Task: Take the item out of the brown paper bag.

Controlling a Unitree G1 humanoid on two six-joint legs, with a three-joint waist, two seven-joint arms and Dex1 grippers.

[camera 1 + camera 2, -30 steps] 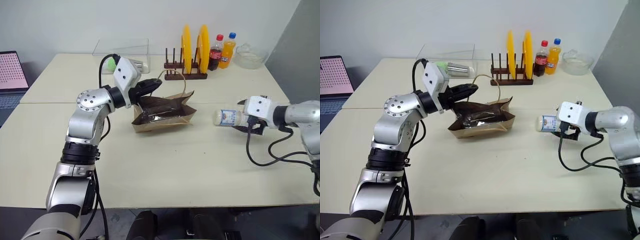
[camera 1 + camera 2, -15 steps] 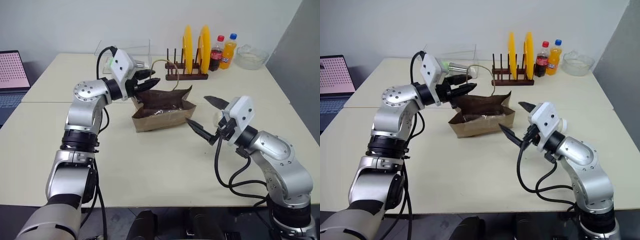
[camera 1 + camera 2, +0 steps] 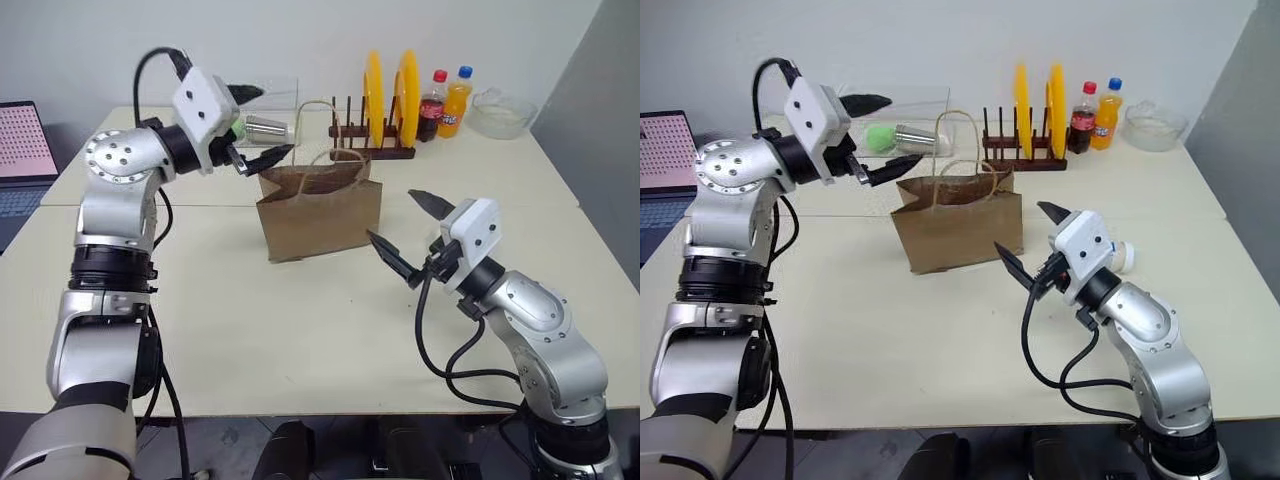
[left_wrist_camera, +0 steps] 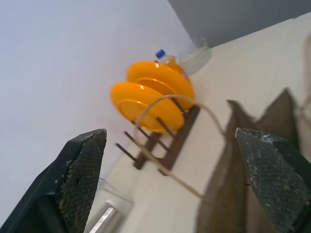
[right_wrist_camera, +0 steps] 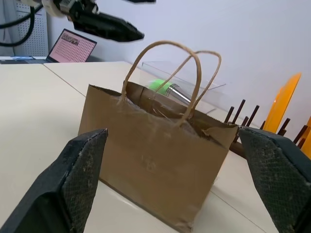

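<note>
The brown paper bag [image 3: 320, 212] stands upright in the middle of the table, its two loop handles [image 5: 187, 73] raised. My left gripper [image 3: 256, 124] hangs open just above and to the left of the bag's top edge [image 4: 252, 126], holding nothing. To the right of the bag my right gripper [image 3: 394, 217] is open and points at its side, not touching it. The item [image 3: 1122, 256], a small whitish package, lies on the table right behind my right wrist, mostly hidden by it.
At the back stand a wooden rack with yellow plates [image 3: 390, 95], a cola bottle [image 3: 432, 104], an orange bottle [image 3: 456, 100] and a glass bowl [image 3: 500, 112]. A clear box [image 3: 905, 110] holds a green ball [image 3: 880, 138] and a steel cup [image 3: 916, 138]. A laptop [image 3: 22, 150] sits far left.
The left gripper opened, let go of the bag's rim and rose leftward; the bag went from slumped to upright. The right arm swung in from the right, leaving the item on the table.
</note>
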